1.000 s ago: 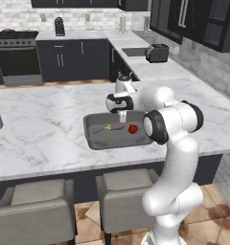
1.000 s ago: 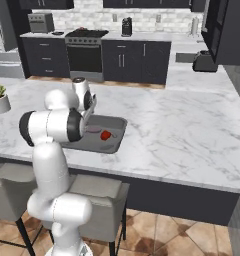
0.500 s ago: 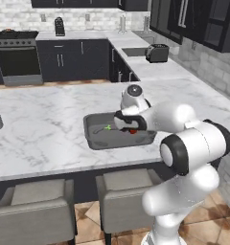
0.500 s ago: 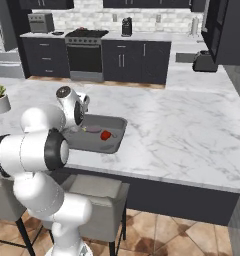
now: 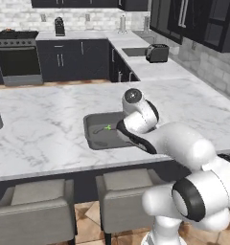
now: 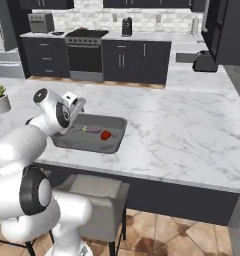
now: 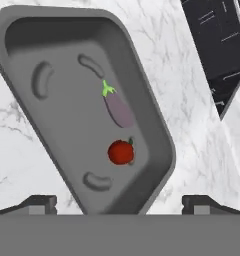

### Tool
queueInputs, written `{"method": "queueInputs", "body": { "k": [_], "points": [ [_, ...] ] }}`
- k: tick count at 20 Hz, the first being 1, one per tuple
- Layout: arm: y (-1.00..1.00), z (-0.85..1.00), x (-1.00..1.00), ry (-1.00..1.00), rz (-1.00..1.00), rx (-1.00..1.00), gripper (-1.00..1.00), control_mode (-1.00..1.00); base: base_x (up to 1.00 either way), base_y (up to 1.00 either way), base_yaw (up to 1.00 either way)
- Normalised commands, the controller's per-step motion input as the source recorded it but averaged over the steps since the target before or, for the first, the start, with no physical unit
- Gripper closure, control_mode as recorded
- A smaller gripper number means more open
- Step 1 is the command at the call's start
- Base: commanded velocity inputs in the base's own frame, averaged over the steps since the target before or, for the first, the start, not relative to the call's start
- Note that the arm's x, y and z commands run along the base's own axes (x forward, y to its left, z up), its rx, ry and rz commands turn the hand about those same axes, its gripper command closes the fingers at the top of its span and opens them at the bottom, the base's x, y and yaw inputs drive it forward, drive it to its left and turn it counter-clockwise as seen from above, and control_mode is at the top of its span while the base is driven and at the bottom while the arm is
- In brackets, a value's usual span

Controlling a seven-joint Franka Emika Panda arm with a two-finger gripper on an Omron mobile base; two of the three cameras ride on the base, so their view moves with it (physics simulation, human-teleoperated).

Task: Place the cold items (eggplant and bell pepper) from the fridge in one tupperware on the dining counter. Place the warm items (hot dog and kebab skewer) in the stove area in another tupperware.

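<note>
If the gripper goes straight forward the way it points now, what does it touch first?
Most likely the grey tupperware below the open gripper, probably its floor near the red bell pepper; the eggplant lies just beyond. Exact depth is unclear.

I am in a home kitchen. A white marble dining counter (image 5: 50, 134) runs in front of me with grey stools (image 5: 33, 210) tucked under it. Behind it stand dark cabinets (image 6: 137, 60), a stove (image 6: 84, 52) with an oven door, a toaster (image 5: 157, 52), and what may be a coffee machine (image 6: 126, 26), too small to be sure.
</note>
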Motion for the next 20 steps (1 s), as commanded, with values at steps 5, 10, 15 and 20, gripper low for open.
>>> {"method": "queueInputs", "body": {
  "k": [5,10,15,20],
  "points": [
    [0.19,0.81,-0.70,0.00,-0.38,0.11,-1.00,-1.00,0.00,0.00,0.00],
    [0.17,0.57,-0.91,0.00,-0.32,0.14,-1.00,-1.00,0.00,0.00,0.00],
    [0.05,0.37,-0.99,-0.03,-0.29,0.25,-1.00,-1.00,0.00,0.00,0.00],
    [0.00,0.26,-1.00,-0.08,-0.27,0.31,-1.00,-1.00,0.00,0.00,0.00]
  ]
}}
